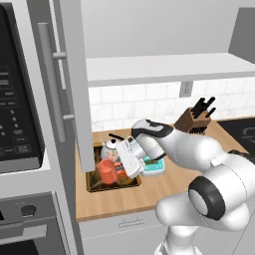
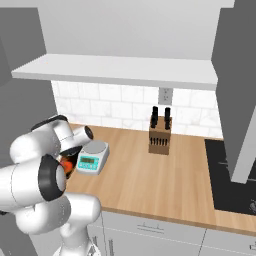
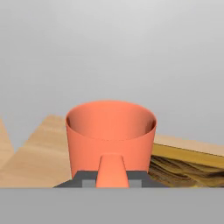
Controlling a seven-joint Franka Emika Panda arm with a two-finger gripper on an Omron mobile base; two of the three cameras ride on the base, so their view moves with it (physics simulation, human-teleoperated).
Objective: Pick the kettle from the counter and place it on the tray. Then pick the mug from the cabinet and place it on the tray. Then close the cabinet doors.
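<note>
— Cabinet door [image 1: 74,84] first, please: where is it?

— Swung open, upper left of the left base view, its silver bar handle [image 1: 52,82] facing me. The cabinet's white shelf [image 1: 164,67] runs across the upper middle. Below lies the counter [image 1: 164,187], wooden, across the middle of the frame.

— And the tray?

— The tray [image 1: 107,185] sits on the counter at centre left, partly behind the door's lower edge. The kettle [image 1: 110,145] stands on its far part, black handle arched on top. A white scale [image 2: 92,156] lies just beside the tray, and a knife block [image 2: 160,135] stands well apart by the tiled wall.

— Your pincer?

— My pincer [image 1: 121,168] is pinching the mug [image 1: 106,171] by its handle, over the tray. In the hand view the mug [image 3: 110,135] fills the lower centre, upright, mouth up. Whether its base touches the tray I cannot tell.
</note>
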